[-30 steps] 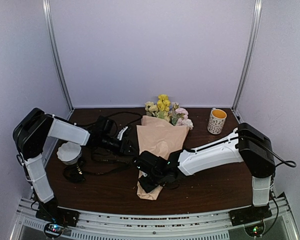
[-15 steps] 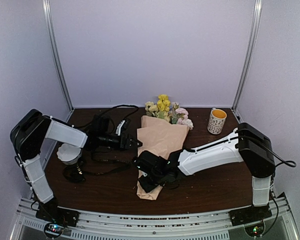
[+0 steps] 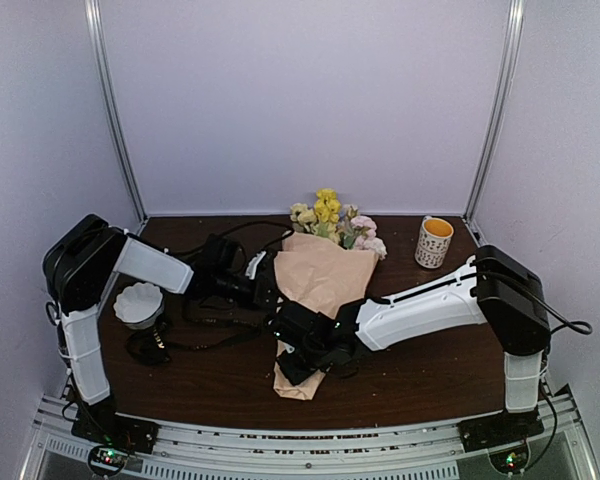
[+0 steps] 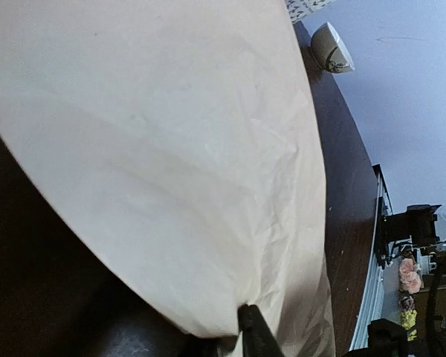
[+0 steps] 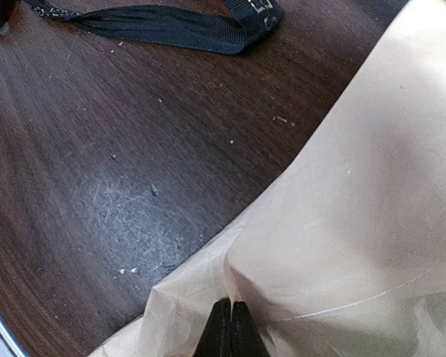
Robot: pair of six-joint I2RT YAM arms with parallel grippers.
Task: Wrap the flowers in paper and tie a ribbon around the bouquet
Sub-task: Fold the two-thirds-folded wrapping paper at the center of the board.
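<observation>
At the middle of the bench (image 3: 430, 370) the bouquet (image 3: 318, 290) lies with its long axis near-to-far, flowers (image 3: 330, 218) at the far end. The right claw (image 5: 229, 316) is pressed together on a fold of the paper (image 5: 357, 186) near the narrow end. The left claw (image 3: 264, 287) meets the cone's left edge; I cannot tell its spread. The ribbon (image 5: 171, 28) lies left of the cone, nearer the left arm. Count: one bouquet, one ribbon, two claws.

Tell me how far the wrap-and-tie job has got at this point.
Done: the paper is rolled into a cone around the flowers, blossoms showing at the wide end. In hand: the right gripper pinches a fold near the narrow end; the left gripper is at the cone's left edge. Left: the ribbon lies loose on the table, nothing tied.
</observation>
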